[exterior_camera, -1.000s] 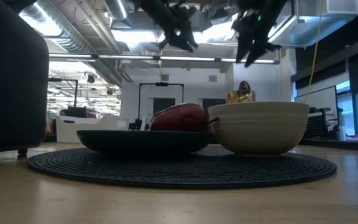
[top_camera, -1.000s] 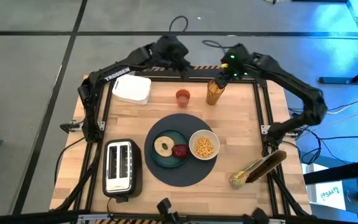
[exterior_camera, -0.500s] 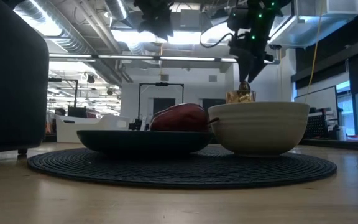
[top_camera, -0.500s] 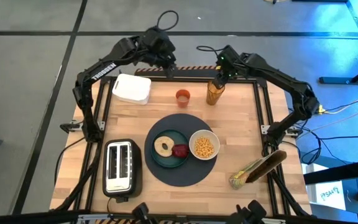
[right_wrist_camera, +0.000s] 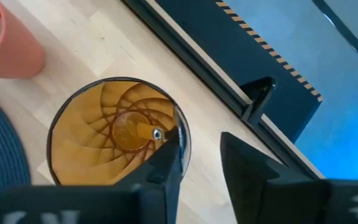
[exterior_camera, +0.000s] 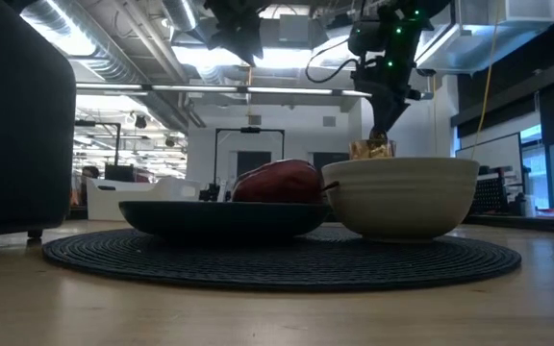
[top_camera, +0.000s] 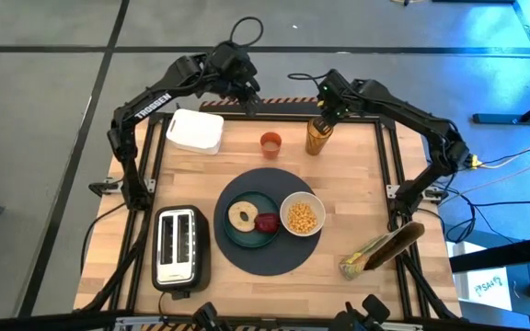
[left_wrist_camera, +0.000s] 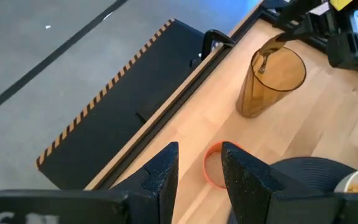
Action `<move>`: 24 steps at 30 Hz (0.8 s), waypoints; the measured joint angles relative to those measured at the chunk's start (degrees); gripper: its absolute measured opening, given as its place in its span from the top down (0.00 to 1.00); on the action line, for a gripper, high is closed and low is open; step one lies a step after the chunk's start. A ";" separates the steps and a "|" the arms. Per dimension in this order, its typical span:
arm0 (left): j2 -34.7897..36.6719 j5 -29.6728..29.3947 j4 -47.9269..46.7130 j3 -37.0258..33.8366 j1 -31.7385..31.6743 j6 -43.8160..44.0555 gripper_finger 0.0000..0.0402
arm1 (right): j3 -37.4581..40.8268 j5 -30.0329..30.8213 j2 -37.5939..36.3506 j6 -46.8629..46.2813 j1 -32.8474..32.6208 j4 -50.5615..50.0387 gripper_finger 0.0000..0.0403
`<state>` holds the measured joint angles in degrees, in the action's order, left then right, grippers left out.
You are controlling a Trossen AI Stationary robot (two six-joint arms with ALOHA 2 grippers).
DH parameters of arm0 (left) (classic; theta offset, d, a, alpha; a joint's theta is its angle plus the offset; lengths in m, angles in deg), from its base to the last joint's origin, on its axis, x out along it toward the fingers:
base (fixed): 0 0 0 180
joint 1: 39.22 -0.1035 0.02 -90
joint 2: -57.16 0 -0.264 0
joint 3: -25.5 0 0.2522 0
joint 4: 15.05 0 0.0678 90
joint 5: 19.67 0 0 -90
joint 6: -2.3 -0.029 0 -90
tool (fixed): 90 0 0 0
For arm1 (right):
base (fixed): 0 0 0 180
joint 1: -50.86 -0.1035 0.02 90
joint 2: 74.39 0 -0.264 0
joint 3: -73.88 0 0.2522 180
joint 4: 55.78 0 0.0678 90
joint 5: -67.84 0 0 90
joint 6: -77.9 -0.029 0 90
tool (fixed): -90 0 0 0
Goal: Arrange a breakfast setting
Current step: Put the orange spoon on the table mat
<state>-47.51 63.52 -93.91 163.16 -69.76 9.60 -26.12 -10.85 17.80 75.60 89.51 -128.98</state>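
Note:
On the round dark-grey mat [top_camera: 270,262] rest a teal plate [top_camera: 247,238] with a bagel [top_camera: 242,216] and a dark red fruit [top_camera: 267,222], and a white bowl [top_camera: 285,206] of yellow cereal. A small orange cup [top_camera: 270,143] stands behind the mat. Beside it an amber glass [top_camera: 316,138] holds a metal spoon [left_wrist_camera: 267,55], bowl end up. My right gripper [right_wrist_camera: 201,140] hangs right over the glass, fingers apart at the spoon's bowl end [right_wrist_camera: 156,133]. My left gripper [left_wrist_camera: 199,155] is open and empty, high over the table's far edge. My right gripper slants down from above onto the spoon's bowl end [left_wrist_camera: 272,45], which sticks out of the glass. One finger [right_wrist_camera: 171,149] stands close beside that end. I cannot tell whether it touches the spoon. The spoon leans on the glass's rim.
A white lidded box [top_camera: 195,131] sits at the far left, a toaster [top_camera: 180,245] at the near left, a long bag [top_camera: 382,248] at the near right. The black frame rail [left_wrist_camera: 166,81] runs along the far edge. Bare wood lies right of the mat.
My right gripper has sunk toward the amber glass until its fingertips are at the spoon's bowl end. My left gripper has drawn up and back toward the table's far left, tipping further down, then kept still. The things on the table have not moved.

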 joint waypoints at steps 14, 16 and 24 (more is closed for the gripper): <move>0.00 -0.95 -0.53 0.00 3.65 3.20 0.71 | 0.00 -1.87 0.85 1.58 0.00 1.30 0.98; 0.00 -1.55 -1.43 0.00 4.31 3.28 0.71 | 0.00 -1.89 0.85 1.76 0.00 1.33 0.98; 0.00 -3.41 -5.73 0.00 5.51 3.32 0.71 | 0.00 -1.84 0.51 2.20 0.00 0.44 0.99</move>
<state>-47.51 60.11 -99.64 163.16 -64.26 12.92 -26.12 -12.70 18.31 77.80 89.51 -128.54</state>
